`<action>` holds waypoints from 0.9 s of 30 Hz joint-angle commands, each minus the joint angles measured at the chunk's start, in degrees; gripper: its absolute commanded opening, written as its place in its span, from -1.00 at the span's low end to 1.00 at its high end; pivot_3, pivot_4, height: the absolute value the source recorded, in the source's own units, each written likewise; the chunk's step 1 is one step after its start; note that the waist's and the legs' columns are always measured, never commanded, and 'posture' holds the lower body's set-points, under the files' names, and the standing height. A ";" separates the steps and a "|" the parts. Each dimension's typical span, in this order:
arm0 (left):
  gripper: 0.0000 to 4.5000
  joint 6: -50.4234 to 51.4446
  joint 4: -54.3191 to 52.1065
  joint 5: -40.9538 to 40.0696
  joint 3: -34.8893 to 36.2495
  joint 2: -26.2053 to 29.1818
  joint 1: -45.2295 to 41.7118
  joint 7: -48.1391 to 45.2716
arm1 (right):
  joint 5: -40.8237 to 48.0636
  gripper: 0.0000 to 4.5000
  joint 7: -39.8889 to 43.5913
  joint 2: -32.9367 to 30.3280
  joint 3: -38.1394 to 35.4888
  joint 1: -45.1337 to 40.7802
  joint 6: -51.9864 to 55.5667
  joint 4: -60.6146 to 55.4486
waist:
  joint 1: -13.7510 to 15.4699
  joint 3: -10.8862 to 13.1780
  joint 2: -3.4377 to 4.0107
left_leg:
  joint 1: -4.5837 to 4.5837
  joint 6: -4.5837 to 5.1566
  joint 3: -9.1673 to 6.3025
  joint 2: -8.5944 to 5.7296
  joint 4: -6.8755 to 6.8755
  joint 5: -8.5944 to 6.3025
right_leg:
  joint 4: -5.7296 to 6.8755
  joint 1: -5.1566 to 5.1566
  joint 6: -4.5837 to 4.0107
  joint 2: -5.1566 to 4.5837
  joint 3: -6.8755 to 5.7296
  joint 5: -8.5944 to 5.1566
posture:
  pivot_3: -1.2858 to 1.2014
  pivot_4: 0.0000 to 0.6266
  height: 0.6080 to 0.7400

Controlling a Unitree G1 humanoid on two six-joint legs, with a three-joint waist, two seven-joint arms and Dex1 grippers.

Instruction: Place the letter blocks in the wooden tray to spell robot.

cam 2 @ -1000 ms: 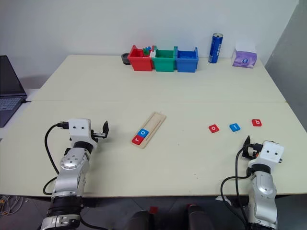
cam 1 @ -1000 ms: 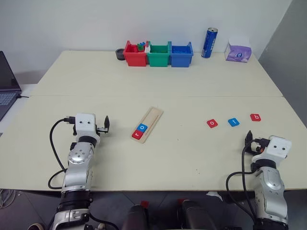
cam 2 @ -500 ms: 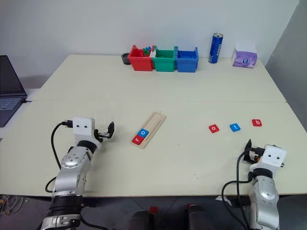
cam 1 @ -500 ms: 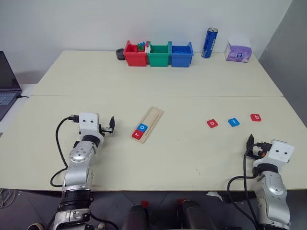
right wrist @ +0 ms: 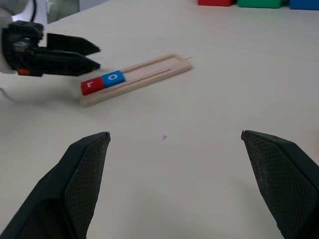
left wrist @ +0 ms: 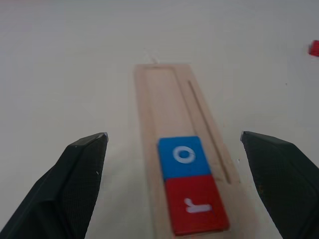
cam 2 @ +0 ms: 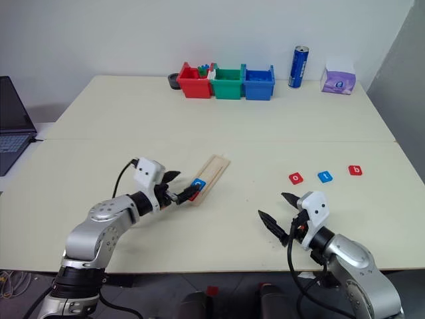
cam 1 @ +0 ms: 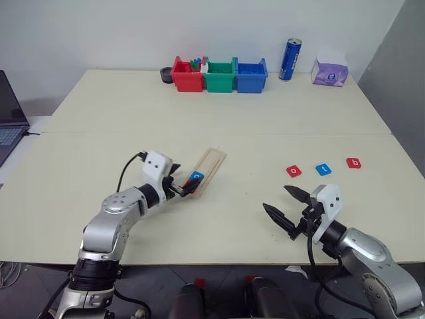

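Pincers first: we see the left pincer (cam 1: 180, 189) released, its two black fingers spread wide and empty, poised just at the near end of the wooden tray (cam 1: 211, 165). In the left wrist view those fingers (left wrist: 79, 179) flank the tray's near end, where the red "r" block (left wrist: 197, 206) and the blue "o" block (left wrist: 183, 156) lie touching each other in the recess, the "r" nearest the end; we cannot tell whether a fingertip touches the wood. The right pincer (cam 1: 285, 207) is likewise released and holds nothing, hovering over bare surface (cam 1: 219, 113) near the front edge, well apart from the tray and pointing toward it. Beyond it, to our right, three loose letter blocks lie in a row on the surface: a red "o" block (cam 1: 293, 171), a blue "t" block (cam 1: 323, 169), and a red "b" block (cam 1: 354, 163). Along the far edge stand a red bin (cam 1: 187, 75), a green bin (cam 1: 219, 76) and a blue bin (cam 1: 251, 76), with a blue can (cam 1: 289, 60) and a tissue pack (cam 1: 330, 70) further right. A laptop (cam 1: 10, 116) sits at the far left.
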 commanded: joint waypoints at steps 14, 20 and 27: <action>1.00 9.19 -5.92 5.40 -3.02 -5.38 -1.11 11.44 | 2.73 0.99 2.11 -2.30 -1.74 -1.48 2.18 -4.07 | 0.12 0.01 -0.01 | -0.04 0.01 -0.01 0.00 0.00 0.00 | -0.08 0.00 -0.01 -0.01 0.01 0.01 | 0.03 -0.52 1.00; 1.00 11.80 -6.61 5.36 -2.52 -8.01 -1.00 14.68 | 3.36 0.99 2.23 -3.15 -1.92 -1.94 3.17 -4.96 | 0.12 0.01 -0.02 | -0.04 0.01 0.00 -0.01 0.01 0.00 | -0.07 0.00 -0.02 -0.01 0.02 0.01 | 0.03 -0.52 1.00; 1.00 16.27 -7.43 5.10 -1.71 -9.40 -1.39 17.42 | 4.73 0.99 2.29 -4.11 -2.33 -1.92 4.37 -5.83 | 0.12 0.00 -0.02 | -0.05 0.00 -0.01 -0.01 0.01 0.00 | -0.07 0.00 -0.03 -0.01 0.01 0.02 | 0.03 -0.52 1.00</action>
